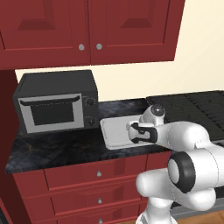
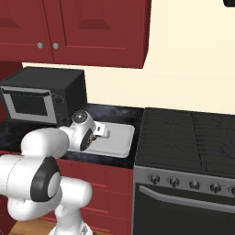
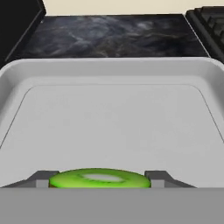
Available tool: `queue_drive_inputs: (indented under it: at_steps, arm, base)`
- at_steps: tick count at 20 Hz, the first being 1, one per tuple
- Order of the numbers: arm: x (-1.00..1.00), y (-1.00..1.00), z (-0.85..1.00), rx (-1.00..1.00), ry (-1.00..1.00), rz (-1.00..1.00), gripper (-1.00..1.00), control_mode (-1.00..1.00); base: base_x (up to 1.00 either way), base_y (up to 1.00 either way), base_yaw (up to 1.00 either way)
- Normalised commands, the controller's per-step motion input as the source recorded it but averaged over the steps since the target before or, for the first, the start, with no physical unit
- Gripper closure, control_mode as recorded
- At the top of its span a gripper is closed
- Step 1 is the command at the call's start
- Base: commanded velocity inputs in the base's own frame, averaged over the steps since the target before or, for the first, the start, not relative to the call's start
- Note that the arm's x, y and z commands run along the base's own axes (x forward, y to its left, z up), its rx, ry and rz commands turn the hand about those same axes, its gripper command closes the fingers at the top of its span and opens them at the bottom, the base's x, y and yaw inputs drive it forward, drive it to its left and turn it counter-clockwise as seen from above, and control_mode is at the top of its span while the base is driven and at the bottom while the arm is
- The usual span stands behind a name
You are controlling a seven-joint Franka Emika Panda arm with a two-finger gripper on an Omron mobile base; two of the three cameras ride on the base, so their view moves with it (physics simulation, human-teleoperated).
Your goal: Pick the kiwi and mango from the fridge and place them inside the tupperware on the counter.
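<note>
Now the arm reaches level over the tupperware's (image 3: 112, 70) near edge, pincer (image 3: 99, 180) pinching the kiwi (image 3: 99, 178).

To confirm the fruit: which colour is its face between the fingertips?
Bright green, pale centre: the small round kiwi, hand view.

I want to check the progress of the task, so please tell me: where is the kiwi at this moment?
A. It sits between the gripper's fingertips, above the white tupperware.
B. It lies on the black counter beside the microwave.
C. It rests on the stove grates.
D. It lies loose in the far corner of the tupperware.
A: in the hand view the kiwi sits between the gripper's two fingertips, with the tupperware floor spread beyond it.
</note>
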Motion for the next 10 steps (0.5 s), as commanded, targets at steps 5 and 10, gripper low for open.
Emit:
queue_drive_inputs:
  at_steps: [5, 10]
  arm:
    - [0.43, 0.00, -0.24, 0.00, 0.07, 0.00, 1.00, -1.00]
    - [0.42, 0.00, -0.23, 0.00, 0.08, 0.00, -1.00, -1.00]
  base:
    - [0.00, 0.00, 0.00]
    - [0.00, 0.00, 0.00]
